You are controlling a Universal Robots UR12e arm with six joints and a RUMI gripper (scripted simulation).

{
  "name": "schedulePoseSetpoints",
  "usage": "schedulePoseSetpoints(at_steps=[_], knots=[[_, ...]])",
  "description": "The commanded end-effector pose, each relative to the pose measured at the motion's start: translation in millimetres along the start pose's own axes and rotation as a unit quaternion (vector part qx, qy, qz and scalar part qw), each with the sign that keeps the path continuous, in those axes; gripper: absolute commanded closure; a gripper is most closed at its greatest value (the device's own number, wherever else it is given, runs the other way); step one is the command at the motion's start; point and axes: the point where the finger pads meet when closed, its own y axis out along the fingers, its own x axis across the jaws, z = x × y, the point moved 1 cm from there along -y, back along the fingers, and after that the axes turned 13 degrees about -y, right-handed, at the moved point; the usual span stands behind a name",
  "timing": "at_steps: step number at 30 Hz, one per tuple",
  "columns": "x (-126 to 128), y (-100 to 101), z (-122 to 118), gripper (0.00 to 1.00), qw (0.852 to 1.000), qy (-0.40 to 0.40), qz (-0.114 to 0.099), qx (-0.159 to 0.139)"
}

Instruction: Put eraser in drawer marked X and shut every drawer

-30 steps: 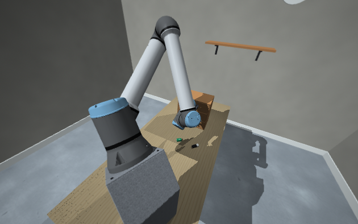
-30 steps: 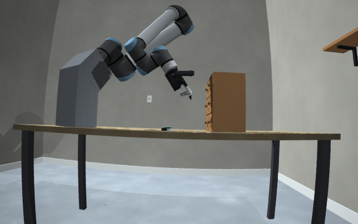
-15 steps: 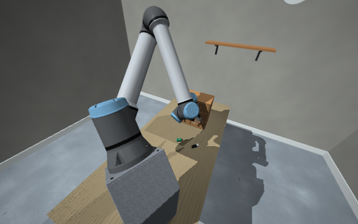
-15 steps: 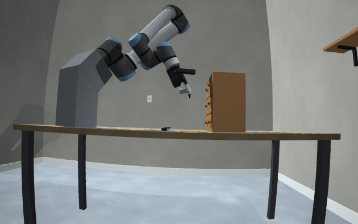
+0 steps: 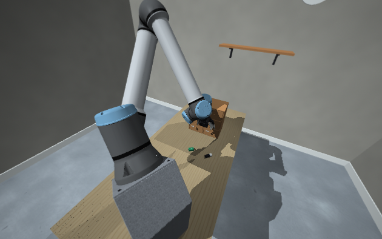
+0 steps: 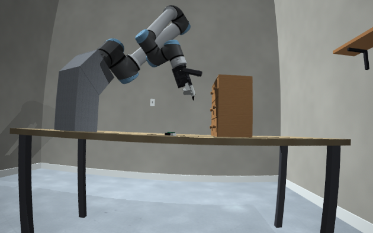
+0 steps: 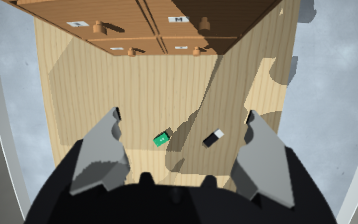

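above the wooden table (image 5: 233, 133) (image 6: 145, 140) (image 7: 130, 95), the gripper (image 5: 207, 125) (image 6: 190, 94) (image 7: 182, 109) hangs wide open, its 2 jaws holding nothing.

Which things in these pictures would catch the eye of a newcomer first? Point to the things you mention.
Probably the big grey arm (image 5: 177, 60) (image 6: 163, 25), folded high above the table. Next, the brown chest of drawers (image 5: 220, 106) (image 6: 235, 106) (image 7: 80, 15), upright on the table beyond the open gripper (image 5: 208, 124) (image 6: 190, 94) (image 7: 182, 109).
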Motion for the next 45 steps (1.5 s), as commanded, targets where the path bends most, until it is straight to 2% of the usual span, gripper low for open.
schedulePoseSetpoints(at_steps=[1, 35, 45], knots=[[0.6, -3.7, -0.2, 0.0, 1.0, -0.001, 0.005, -0.019], [-0.6, -24.4, -5.4, 0.0, 0.992, -0.001, 0.028, -0.119], [-0.9, -28.6, -6.5, 0.0, 0.99, -0.001, 0.033, -0.14]])
